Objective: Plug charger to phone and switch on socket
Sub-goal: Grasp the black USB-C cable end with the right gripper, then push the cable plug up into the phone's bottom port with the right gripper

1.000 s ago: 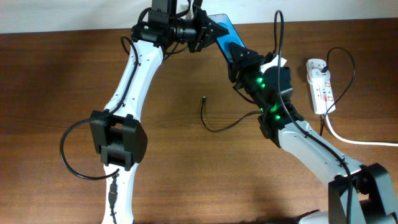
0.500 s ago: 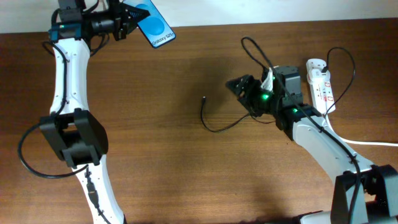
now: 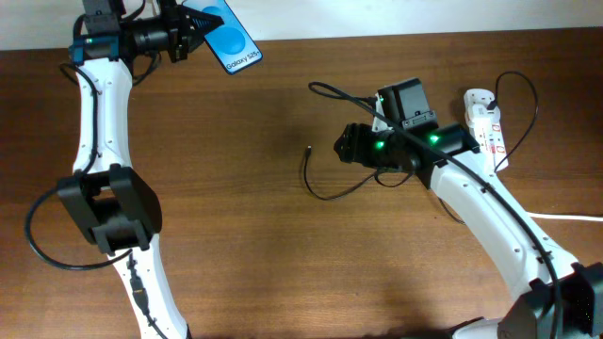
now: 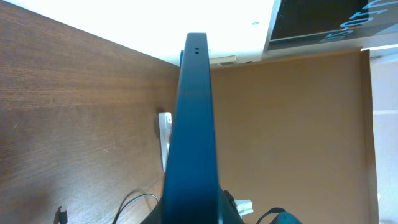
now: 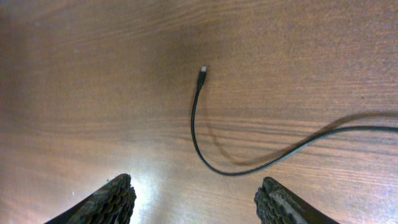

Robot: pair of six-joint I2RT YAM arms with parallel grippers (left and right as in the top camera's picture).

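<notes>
The phone (image 3: 228,40), black-edged with a bright blue screen, is held up at the far left of the table by my left gripper (image 3: 188,36), which is shut on it. In the left wrist view the phone (image 4: 193,124) shows edge-on. The charger, a thin black cable (image 3: 330,191), lies curved on the table's middle; its plug tip (image 3: 310,149) points away from me. My right gripper (image 3: 347,146) is open and empty, just right of the tip. In the right wrist view the cable (image 5: 205,149) and its tip (image 5: 203,71) lie ahead of the open fingers (image 5: 196,202). The white socket (image 3: 485,127) lies at the right.
The socket's thick white cord (image 3: 546,215) runs off to the right edge. The black cable loops back over the socket toward its plug (image 3: 513,80). A pale wall strip borders the table's far edge (image 3: 424,14).
One second ago both grippers met at the phone near the far middle. My left arm has swung the phone far left. My right gripper has let go, and moved down toward the cable tip.
</notes>
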